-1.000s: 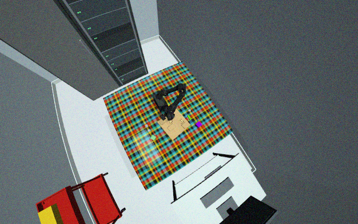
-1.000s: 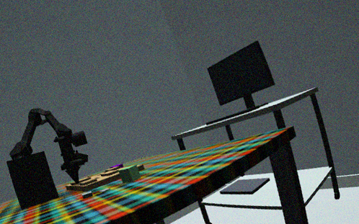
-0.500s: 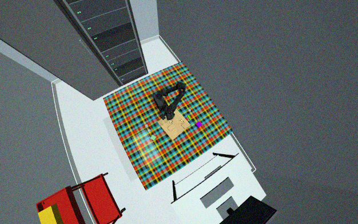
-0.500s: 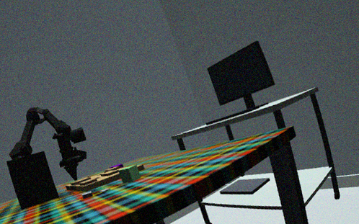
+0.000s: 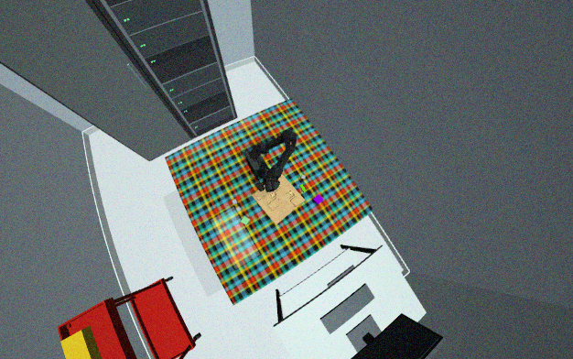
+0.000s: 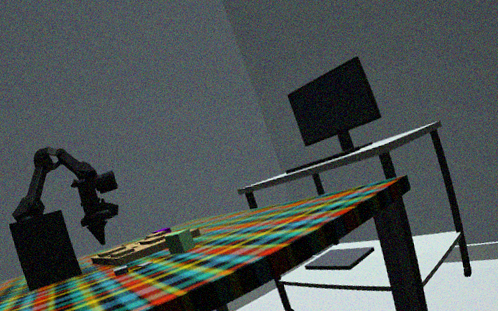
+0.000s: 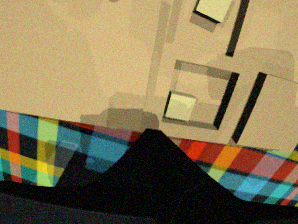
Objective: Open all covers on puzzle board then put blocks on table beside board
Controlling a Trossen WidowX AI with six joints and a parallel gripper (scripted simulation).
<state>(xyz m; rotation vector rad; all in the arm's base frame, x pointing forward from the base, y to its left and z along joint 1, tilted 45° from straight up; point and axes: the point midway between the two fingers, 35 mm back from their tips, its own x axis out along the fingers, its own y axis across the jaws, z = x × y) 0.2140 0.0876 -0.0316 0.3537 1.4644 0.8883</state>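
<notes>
Plaid cloth [image 5: 206, 183] [image 6: 234, 263] [image 7: 14, 145] lies beneath the puzzle board [image 5: 279, 212] [image 6: 145, 251] [image 7: 60, 65]; the gripper [image 5: 271, 189] [image 6: 102, 243] [image 7: 152, 136], closed on nothing, hovers over its edge. From above, a purple block [image 5: 318, 199] [image 6: 162, 231] sits at the board's three o'clock.

one board [image 5: 280, 214] [image 6: 137, 251] [image 7: 60, 60], one arm [image 5: 289, 137] [image 6: 37, 184], one monitor [image 5: 403, 339] [image 6: 333, 102]

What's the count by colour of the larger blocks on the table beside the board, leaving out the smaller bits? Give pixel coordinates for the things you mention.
Light green block [image 5: 245, 221] [image 6: 179, 242]: 1
Purple block [image 5: 318, 199] [image 6: 162, 231]: 1
Total: 2
</notes>
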